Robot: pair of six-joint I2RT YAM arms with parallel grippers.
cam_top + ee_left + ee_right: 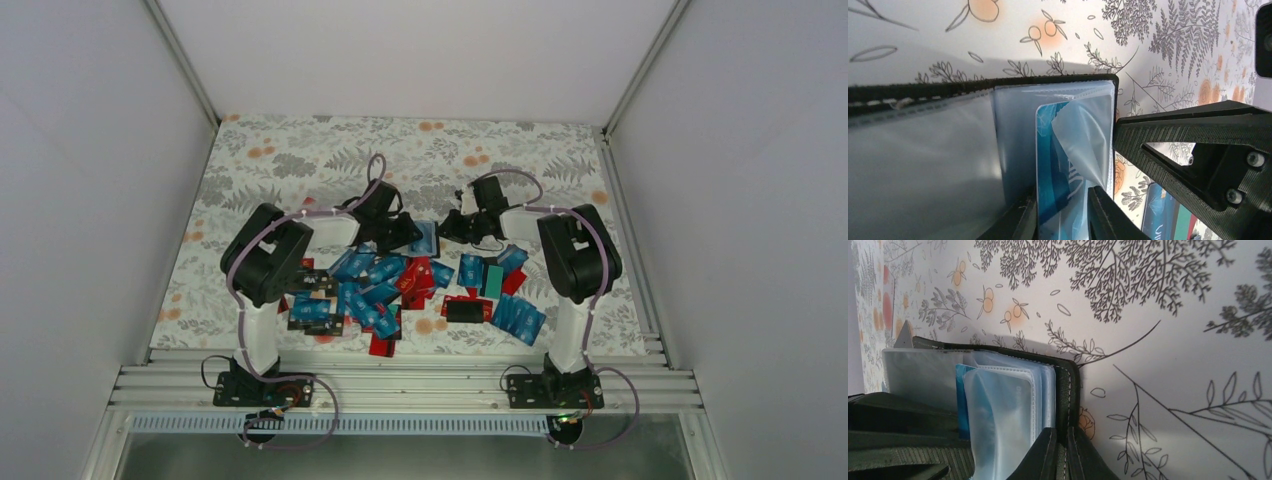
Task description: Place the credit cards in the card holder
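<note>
One card half in, a heap to go!
Your left gripper is open around a blue card partway into the card holder, right gripper clamps its cover; credit cards litter the tabletop.

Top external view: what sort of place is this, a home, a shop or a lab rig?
Likely an enclosed lab recording booth: plain white walls on an aluminium frame, two arms bolted to rails at the near edge, and a floral table cover strewn with credit cards.
</note>
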